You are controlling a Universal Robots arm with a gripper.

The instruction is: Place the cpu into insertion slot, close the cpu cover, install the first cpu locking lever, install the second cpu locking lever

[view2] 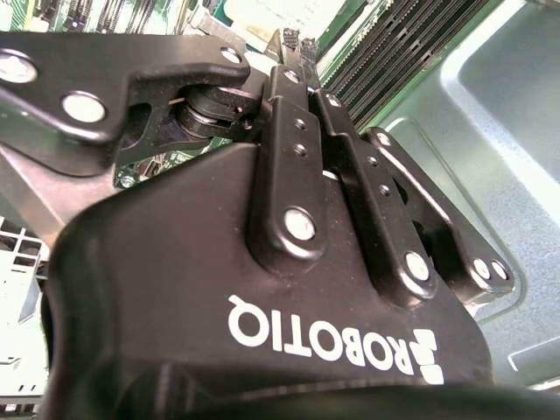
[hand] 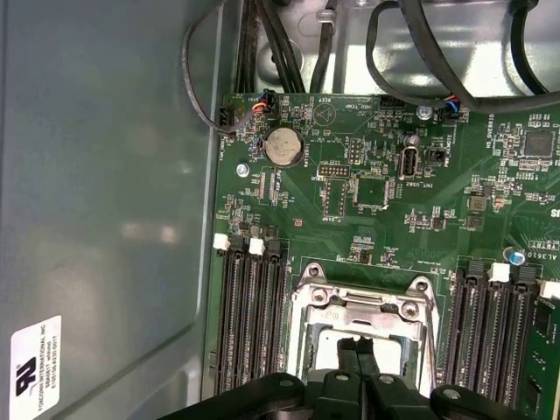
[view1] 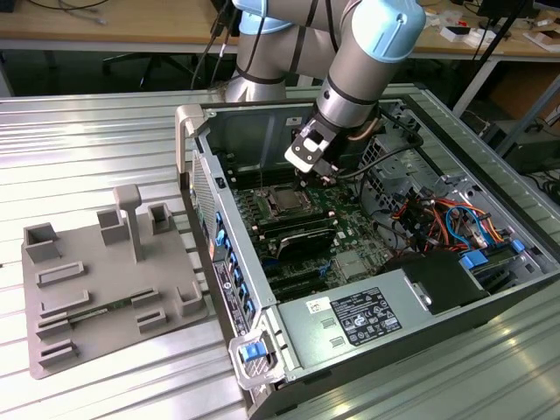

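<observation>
Open computer case (view1: pixel 254 131) on the bench (view1: pixel 87 131). Two banks of black memory slots (hand: pixel 254 324) flank the insertion slot (hand: pixel 426 341); black cables (hand: pixel 262 44) loop beyond the board. One cpu (hand: pixel 325 339), pale silvery top, sits in the slot. One cpu cover (hand: pixel 363 302) frames it. My hand (hand: pixel 355 346) hangs right over it, fingers pressed together, gripping nothing I can see.

Ribbed aluminium worktable (view1: pixel 79 140) with soft glare in front; behind, long wooden desks (view1: pixel 114 22) on metal legs, dark floor (view1: pixel 52 70) beneath.
</observation>
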